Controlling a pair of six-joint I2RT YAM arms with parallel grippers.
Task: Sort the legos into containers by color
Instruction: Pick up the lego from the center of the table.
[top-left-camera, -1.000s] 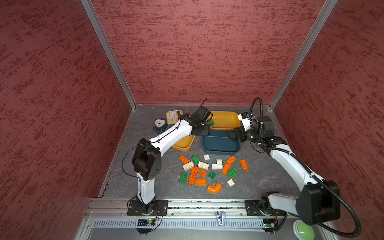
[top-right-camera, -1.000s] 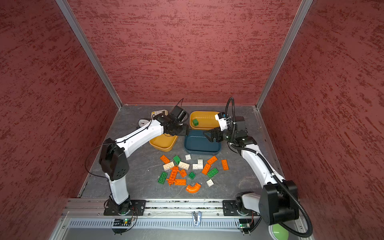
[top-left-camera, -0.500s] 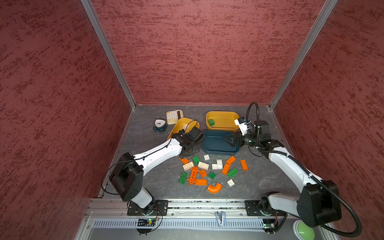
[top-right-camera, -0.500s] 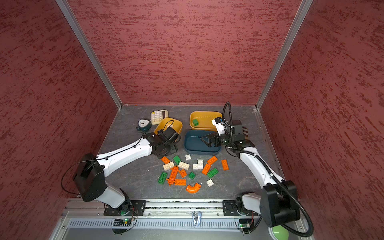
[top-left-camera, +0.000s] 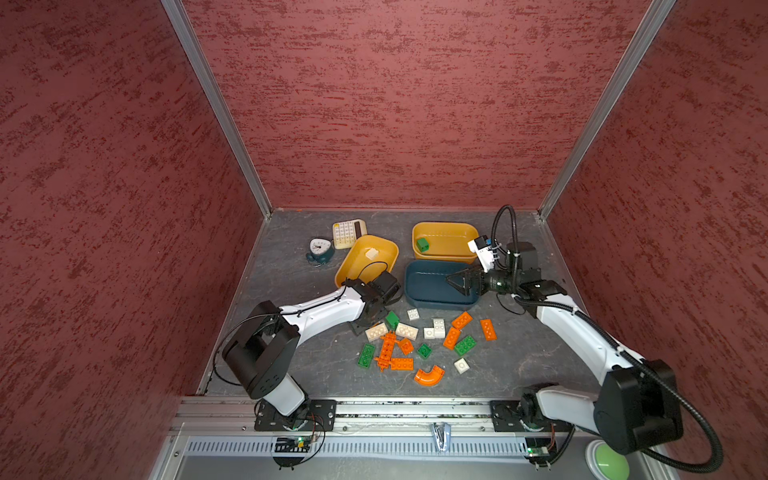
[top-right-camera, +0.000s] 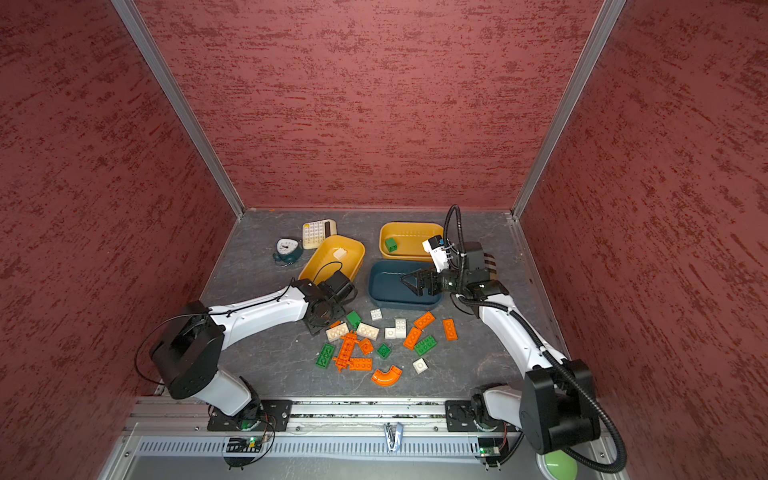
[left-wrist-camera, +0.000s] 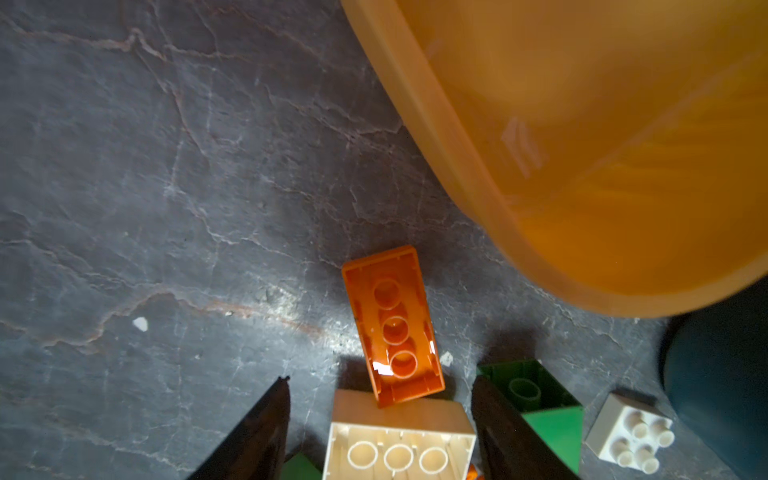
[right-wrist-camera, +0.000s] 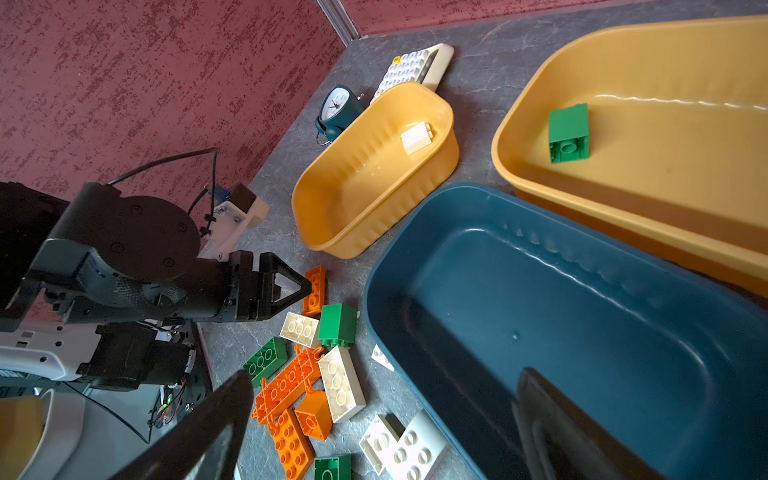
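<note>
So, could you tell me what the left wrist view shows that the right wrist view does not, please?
Only the left wrist: no brick of its own. Only the right wrist: the green brick in the back yellow tray, the clock, the calculator, the teal tray's interior. Both: the white brick framed between the fingers of the open left claw, the orange brick, the left yellow tray.

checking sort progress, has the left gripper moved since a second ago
Yes. The left gripper has come away from the back mustard tray toward the front, down to the loose legos.
</note>
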